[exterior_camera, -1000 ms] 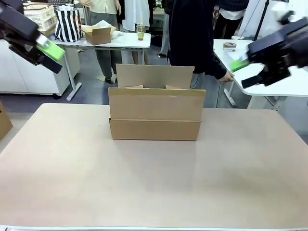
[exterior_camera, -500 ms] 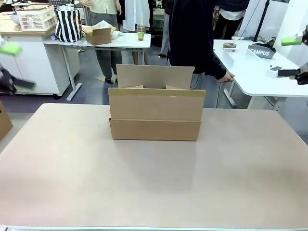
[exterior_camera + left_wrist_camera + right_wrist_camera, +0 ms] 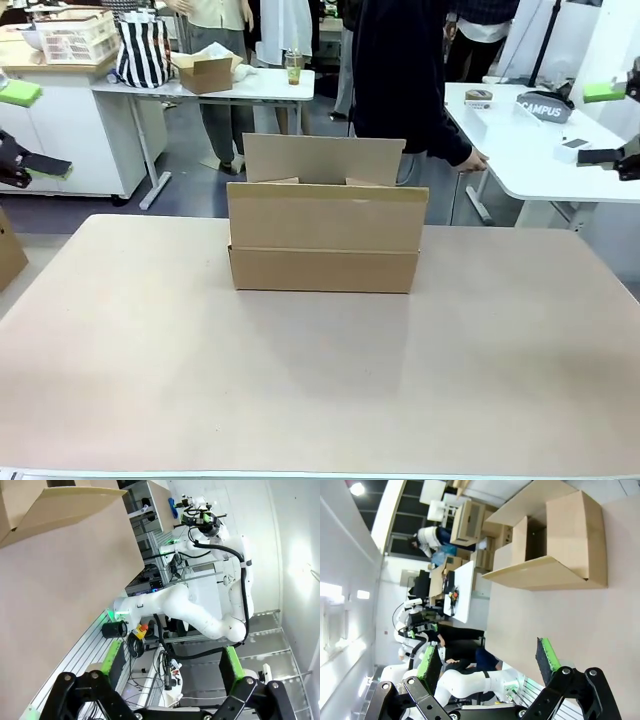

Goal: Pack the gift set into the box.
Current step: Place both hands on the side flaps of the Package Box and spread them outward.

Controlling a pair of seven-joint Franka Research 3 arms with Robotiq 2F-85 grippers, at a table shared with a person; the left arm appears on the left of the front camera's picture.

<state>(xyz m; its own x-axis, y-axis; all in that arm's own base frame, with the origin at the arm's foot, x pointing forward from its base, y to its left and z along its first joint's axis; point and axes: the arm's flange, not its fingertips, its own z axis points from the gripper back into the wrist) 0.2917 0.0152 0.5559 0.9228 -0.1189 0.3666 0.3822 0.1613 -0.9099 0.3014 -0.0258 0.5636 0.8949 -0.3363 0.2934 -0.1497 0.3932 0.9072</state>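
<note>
**Box at mid-table, a gripper at either edge**

The left gripper (image 3: pixel 30 130) hangs at the far left, fingers spread and empty. The box (image 3: pixel 325 235) stands centrally on the table (image 3: pixel 320 390), toward its far side, flaps upright. The right gripper (image 3: pixel 603 124) hangs at the far right, likewise spread and empty.

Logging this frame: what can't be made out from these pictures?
Inside of the box: in the front view its raised near flap hides it; in the right wrist view the opening is dark.
Left gripper and right gripper: front view, cut off by the side edges, jaws apart.
</note>
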